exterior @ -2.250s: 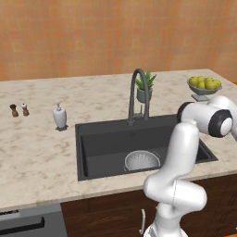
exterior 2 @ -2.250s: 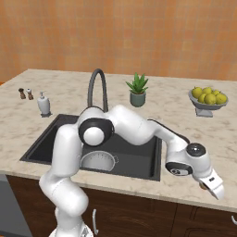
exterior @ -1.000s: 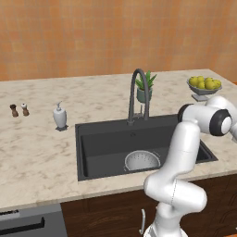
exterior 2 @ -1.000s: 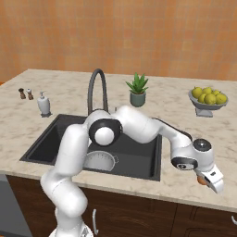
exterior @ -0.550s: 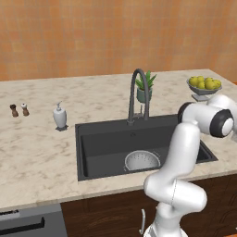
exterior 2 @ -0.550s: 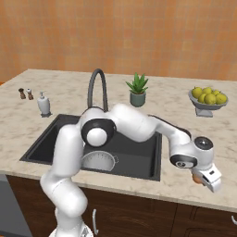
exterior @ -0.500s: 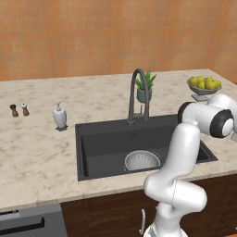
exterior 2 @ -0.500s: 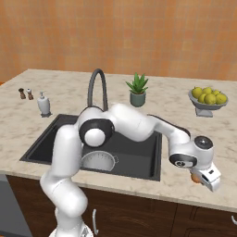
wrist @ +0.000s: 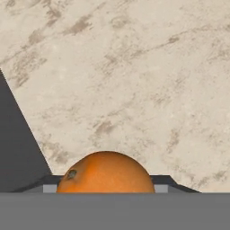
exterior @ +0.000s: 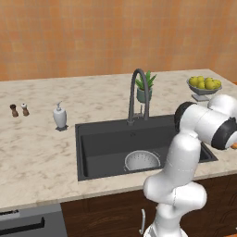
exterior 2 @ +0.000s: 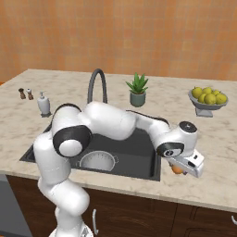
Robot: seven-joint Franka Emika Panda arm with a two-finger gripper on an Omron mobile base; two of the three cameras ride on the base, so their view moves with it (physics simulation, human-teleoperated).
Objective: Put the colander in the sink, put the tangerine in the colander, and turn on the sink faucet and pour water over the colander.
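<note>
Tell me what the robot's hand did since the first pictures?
The gripper rose a little off the counter with the tangerine between its fingers and drew slightly toward the sink. The colander, faucet and fruit bowl stayed put.

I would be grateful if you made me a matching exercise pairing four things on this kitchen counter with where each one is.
Things:
1. colander
2. tangerine
3. potted plant
4. soap pump bottle

Places:
A. on the counter behind the sink, beside the sink faucet
B. at the gripper, over the counter right of the sink
C. on the sink floor
D. on the counter left of the sink

Pairs: 1-C, 2-B, 3-A, 4-D
</note>
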